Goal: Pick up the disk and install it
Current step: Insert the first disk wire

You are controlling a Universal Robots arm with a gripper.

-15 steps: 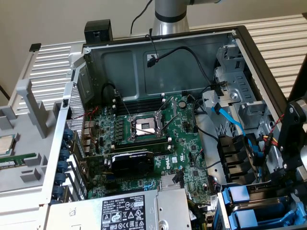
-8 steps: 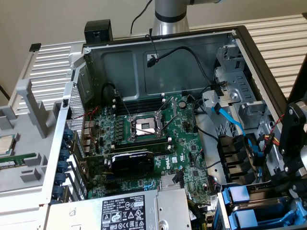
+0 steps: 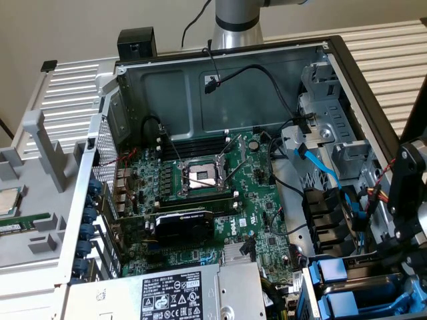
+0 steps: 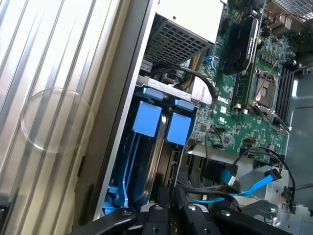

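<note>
Two blue plastic carriers stand side by side in the drive bay at the case's corner. The disk shows as a silver-grey edge running down from its blue tab to my gripper. The black fingers stand almost together, with no disk between them. The other blue-carrier drive sits right beside it. In the exterior view both blue carriers sit at the lower right of the case, and the gripper's black body hangs just above them at the exterior view's right edge.
The open case holds the motherboard with its bare CPU socket, a black graphics card and the grey power-supply box with its sticker. Blue and black cables loop close beside the bay. The case wall borders the bay.
</note>
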